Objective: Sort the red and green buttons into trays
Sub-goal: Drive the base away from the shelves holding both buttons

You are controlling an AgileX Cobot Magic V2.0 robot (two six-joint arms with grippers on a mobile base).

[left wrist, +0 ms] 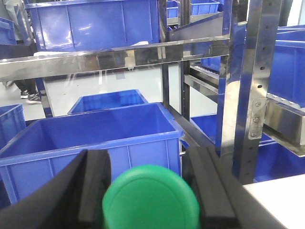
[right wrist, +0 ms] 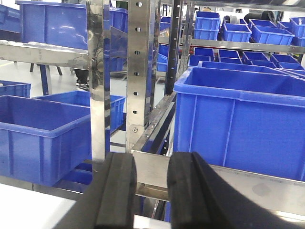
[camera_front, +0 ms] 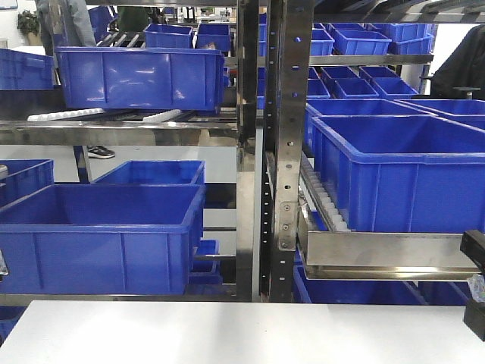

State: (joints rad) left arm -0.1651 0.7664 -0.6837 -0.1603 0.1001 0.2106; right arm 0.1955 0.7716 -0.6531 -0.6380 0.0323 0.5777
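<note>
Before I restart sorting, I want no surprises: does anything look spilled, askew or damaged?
Nothing stands out. The blue crates sit whole on the steel rack, the white table shows no spill, and the left pincer holds the green button.

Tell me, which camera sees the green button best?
The left wrist camera. There the green button sits big and close between the left fingers, its round cap facing the camera. The front and right wrist cameras do not show it at all.
</note>
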